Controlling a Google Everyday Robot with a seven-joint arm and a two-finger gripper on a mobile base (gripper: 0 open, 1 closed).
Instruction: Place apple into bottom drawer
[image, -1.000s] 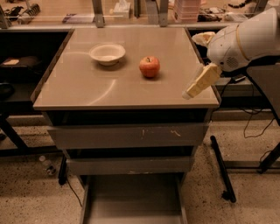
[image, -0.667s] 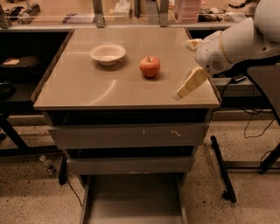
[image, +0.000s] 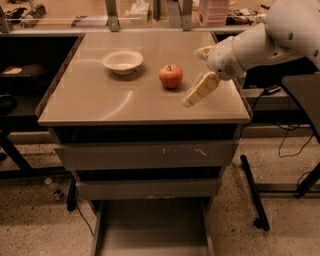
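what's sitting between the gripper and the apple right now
Nothing. In the camera view, only bare tabletop separates the gripper, hovering just right of the apple, from it; the white bowl lies on the apple's other side.

We see the gripper (image: 194, 97) has moved left over the table (image: 95, 102) since a second ago. It's now near the apple (image: 171, 76), on its right, not touching.

It's a lab or workshop: metal drawer cabinet (image: 145, 156), speckled floor (image: 35, 220), loose cables (image: 287, 140), cluttered benches (image: 45, 22) behind, and the robot's claw (image: 192, 99) poised over the surface (image: 100, 100), right side.
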